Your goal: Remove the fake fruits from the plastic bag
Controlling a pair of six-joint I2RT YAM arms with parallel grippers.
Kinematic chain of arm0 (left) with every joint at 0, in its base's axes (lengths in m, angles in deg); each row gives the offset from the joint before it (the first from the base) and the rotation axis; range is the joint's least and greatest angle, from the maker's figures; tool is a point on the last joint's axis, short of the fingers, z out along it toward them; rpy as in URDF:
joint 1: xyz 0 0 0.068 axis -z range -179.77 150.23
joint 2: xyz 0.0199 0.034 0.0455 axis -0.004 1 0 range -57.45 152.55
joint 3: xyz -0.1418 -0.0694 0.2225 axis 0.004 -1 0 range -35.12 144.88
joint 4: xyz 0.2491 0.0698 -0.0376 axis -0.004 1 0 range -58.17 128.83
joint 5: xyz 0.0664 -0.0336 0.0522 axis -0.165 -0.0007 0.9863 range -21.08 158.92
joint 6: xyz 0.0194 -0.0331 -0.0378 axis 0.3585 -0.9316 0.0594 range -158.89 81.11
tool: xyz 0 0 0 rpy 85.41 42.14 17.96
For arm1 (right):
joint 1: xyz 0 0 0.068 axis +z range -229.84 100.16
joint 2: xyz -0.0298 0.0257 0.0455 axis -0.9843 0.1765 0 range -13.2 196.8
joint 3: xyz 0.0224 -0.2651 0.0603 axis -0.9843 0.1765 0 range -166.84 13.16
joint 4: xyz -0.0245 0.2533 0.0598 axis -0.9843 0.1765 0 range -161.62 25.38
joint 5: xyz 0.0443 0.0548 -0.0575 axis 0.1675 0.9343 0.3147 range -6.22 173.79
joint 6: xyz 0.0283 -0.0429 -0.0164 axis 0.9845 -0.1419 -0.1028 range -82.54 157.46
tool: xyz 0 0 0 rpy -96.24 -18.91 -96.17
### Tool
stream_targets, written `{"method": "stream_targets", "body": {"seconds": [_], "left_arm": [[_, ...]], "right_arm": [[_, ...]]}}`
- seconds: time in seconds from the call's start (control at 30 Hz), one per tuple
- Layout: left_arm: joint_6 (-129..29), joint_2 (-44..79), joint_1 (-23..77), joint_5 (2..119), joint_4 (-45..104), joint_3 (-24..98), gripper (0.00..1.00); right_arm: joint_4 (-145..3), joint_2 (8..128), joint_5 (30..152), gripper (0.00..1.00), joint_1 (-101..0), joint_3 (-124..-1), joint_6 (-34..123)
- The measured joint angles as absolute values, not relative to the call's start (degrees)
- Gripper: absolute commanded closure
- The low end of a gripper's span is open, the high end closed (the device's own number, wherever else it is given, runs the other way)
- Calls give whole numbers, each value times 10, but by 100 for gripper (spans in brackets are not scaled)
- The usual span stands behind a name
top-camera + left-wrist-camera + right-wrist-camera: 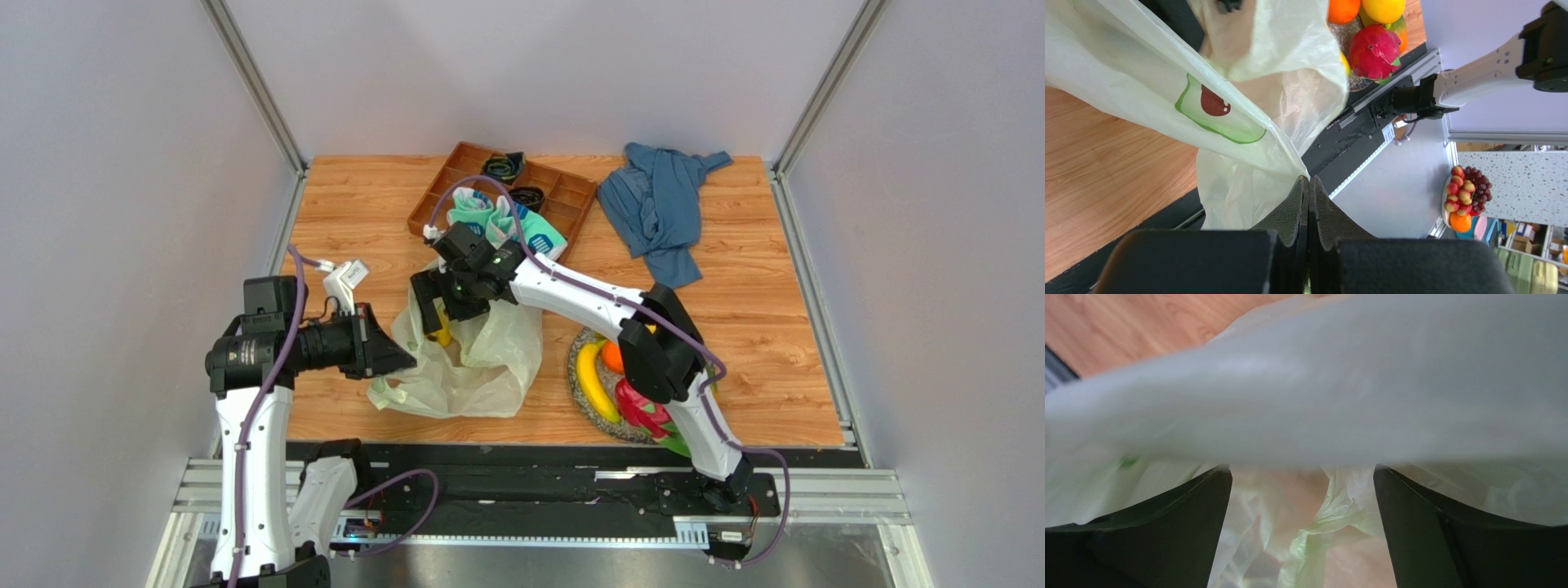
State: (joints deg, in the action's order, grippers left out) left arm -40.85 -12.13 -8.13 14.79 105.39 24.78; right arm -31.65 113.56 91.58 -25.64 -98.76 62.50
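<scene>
- Wooden table [761, 331] between grey walls; carries the plastic bag [472, 361], slumped near the front edge.
- Already out, on the woven plate [574, 390]: banana [594, 382], orange [611, 357], dragon fruit [638, 408].
- Left gripper [402, 357] clamped shut on the bag's rim, lifting it.
- Right gripper [444, 304] spread wide inside the bag's mouth, gripping nothing visible.
- Seemingly 1 yellow piece [439, 331] left inside; cannot tell about more.
</scene>
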Motion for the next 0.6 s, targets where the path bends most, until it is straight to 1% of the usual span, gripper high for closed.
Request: {"method": "stream_targets", "body": {"seconds": [0.03, 0.13, 0.23, 0.33, 0.4, 0.5, 0.53, 0.6], "left_arm": [[-410, -121, -81, 148, 1051, 247, 100], [-413, -121, -82, 150, 1041, 245, 100], [-416, -115, -83, 152, 1029, 246, 100], [-418, -105, -84, 152, 1022, 247, 100], [-418, -98, -84, 153, 1022, 251, 100], [-418, -89, -84, 153, 1022, 260, 100], [-418, -88, -85, 152, 1022, 262, 100], [-417, -88, -85, 152, 1022, 267, 100]], "right_arm": [[-318, 1121, 926, 23, -255, -975, 624], [-322, 1082, 974, 35, -252, -953, 620], [-339, 1070, 1027, 40, -251, -949, 621], [-353, 1075, 1070, 41, -251, -947, 627], [-361, 1081, 1090, 39, -251, -945, 634], [-372, 1097, 1106, 32, -251, -945, 649], [-375, 1102, 1108, 24, -251, -945, 654], [-383, 1114, 1111, 15, -251, -945, 665]]}}
